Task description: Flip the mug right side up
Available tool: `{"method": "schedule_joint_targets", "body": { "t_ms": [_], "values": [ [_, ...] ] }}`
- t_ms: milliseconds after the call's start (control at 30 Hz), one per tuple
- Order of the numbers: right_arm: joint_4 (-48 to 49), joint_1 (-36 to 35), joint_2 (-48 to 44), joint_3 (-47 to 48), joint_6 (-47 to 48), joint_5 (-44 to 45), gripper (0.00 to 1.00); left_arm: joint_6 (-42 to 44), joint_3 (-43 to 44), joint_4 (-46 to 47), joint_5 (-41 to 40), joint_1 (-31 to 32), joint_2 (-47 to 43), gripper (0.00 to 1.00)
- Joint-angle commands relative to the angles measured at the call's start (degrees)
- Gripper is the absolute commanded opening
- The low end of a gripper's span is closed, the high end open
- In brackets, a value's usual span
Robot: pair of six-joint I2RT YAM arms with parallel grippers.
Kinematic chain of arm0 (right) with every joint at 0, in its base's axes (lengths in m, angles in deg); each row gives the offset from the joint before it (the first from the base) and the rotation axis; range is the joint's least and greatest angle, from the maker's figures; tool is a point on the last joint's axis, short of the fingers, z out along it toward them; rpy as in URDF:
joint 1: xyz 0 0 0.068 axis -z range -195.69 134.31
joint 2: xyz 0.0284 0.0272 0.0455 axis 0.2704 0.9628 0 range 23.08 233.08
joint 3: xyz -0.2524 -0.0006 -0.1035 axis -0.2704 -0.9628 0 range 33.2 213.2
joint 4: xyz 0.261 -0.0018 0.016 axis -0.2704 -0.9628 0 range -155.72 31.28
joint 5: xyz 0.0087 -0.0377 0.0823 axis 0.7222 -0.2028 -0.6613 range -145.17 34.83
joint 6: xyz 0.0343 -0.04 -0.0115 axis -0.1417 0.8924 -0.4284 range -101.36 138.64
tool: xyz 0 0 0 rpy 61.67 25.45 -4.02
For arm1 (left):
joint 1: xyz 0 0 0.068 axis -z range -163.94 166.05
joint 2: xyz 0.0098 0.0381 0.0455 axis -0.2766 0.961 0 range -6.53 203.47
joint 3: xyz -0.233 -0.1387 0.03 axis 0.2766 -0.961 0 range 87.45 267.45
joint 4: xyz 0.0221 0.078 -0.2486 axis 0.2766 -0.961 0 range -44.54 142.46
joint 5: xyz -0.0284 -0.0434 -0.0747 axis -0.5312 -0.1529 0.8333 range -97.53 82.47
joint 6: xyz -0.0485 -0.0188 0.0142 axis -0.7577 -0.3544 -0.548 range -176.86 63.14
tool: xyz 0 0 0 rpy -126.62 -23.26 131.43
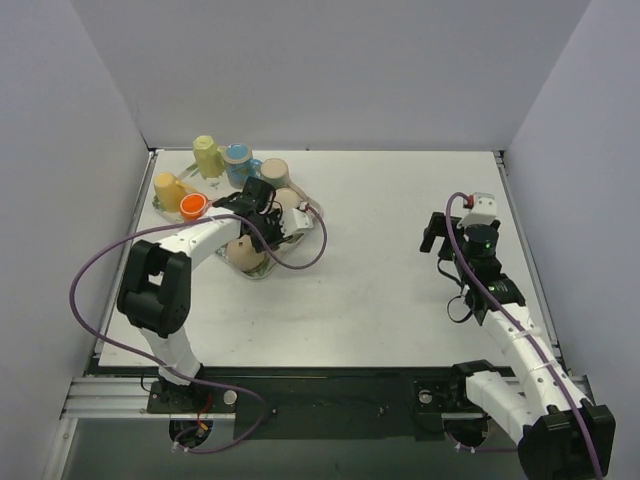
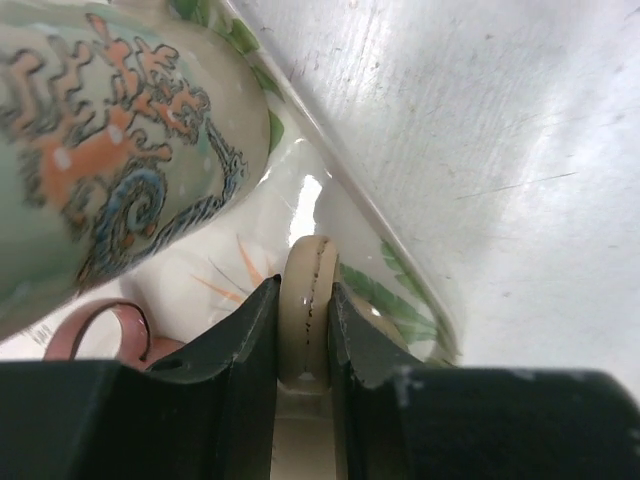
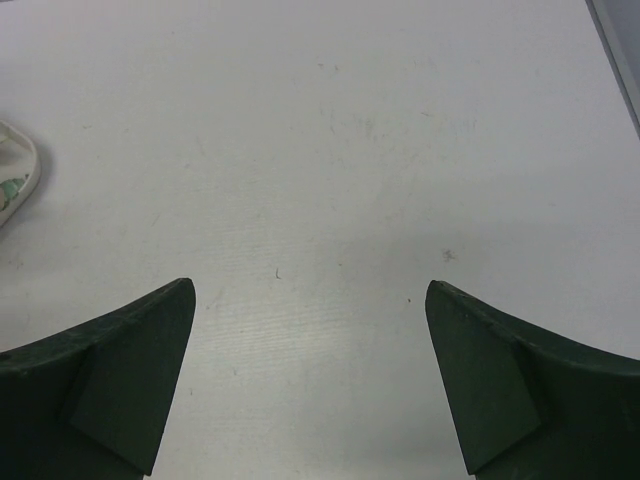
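The left gripper is pinching its dark fingers tight on the beige ceramic mug, of which only the thin, edge-on loop of what looks like the handle is showing; the body is hiding below the jaws. I cannot tell how the mug is tilting. The mug is sitting over the glossy white plate with a green leaf rim, at the back-left of the white, lightly scratched table. It is crowded by a pale glazed mug painted with an orange and blue dragon just beside it and a reddish-brown handle at the lower left. A small orange cup and a pale blue cup are standing near. I judge the mug to be stiff, fairly heavy for such a narrow hold, slick with glaze and liable to chip. The handle is the surest place to take it, though the body may be swinging under the fingers as it turns, and the neighbours are leaving little room. The right gripper is hanging with jaws spread wide over bare table, well apart from the plate. Plain grey walls are closing in the back and both sides.
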Motion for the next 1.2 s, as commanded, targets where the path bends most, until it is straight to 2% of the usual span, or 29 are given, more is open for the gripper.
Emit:
{"method": "schedule_joint_targets", "body": {
  "t_ms": [0,33,100,167,200,233,367,500,600,700,900,1000,1067,1167],
  "values": [
    [0.8,-1.7,-2.2,0.2,-5.5,-2.8,0.9,-10.4,3.1,-3.9,3.5,-1.7,-9.2,0.0],
    [0.8,-2.5,-1.8,0.2,-6.6,-2.1,0.88,-13.3,1.7,0.3,4.8,-3.2,-10.2,0.0],
    [0.4,-10.7,-0.1,1.3,-9.3,2.8,0.87,-17.6,-1.1,6.0,10.2,-6.7,-13.1,0.0],
    [1.9,-18.3,2.5,3.0,-7.1,5.0,0.9,-21.0,-2.1,8.0,14.1,-8.8,-15.0,0.0],
    [2.8,-20.3,3.7,3.4,-6.9,5.2,0.98,-22.3,-2.3,8.0,15.1,-9.1,-16.0,0.0],
    [5.6,-24.0,5.9,4.4,-6.9,4.7,1.0,-22.7,-2.8,8.1,15.4,-9.7,-16.8,0.0],
    [17.7,-29.3,14.2,7.2,-12.9,-6.9,1.0,-31.2,-4.2,11.7,21.3,-12.1,-20.4,0.0],
    [23.1,-33.7,18.5,12.9,-16.8,-12.3,1.0,-41.4,1.4,9.6,28.7,-11.9,-24.0,0.0],
    [29.8,-34.5,20.9,17.5,-22.3,-17.7,0.96,-51.5,5.6,8.3,36.1,-12.1,-24.8,0.0],
    [33.2,-33.5,22.7,20.4,-30.6,-21.7,0.86,-60.8,5.8,11.6,43.5,-12.5,-26.4,0.0],
    [45.6,-34.4,23.7,16.8,-42.4,-23.1,0.78,-80.6,4.8,26.7,50.5,-12.6,-26.7,0.0],
    [53.5,-34.4,25.5,15.2,-48.8,-26.0,0.72,-80.7,4.6,26.9,50.5,-11.8,-27.0,0.0],
    [52.9,-35.0,25.8,15.4,-50.2,-27.1,0.68,-80.8,4.6,27.1,50.6,-11.7,-27.3,0.0],
    [49.5,-34.8,23.1,11.6,-49.2,-25.1,0.71,-79.4,6.0,27.0,50.2,-11.9,-27.4,0.0]
  ]
}}
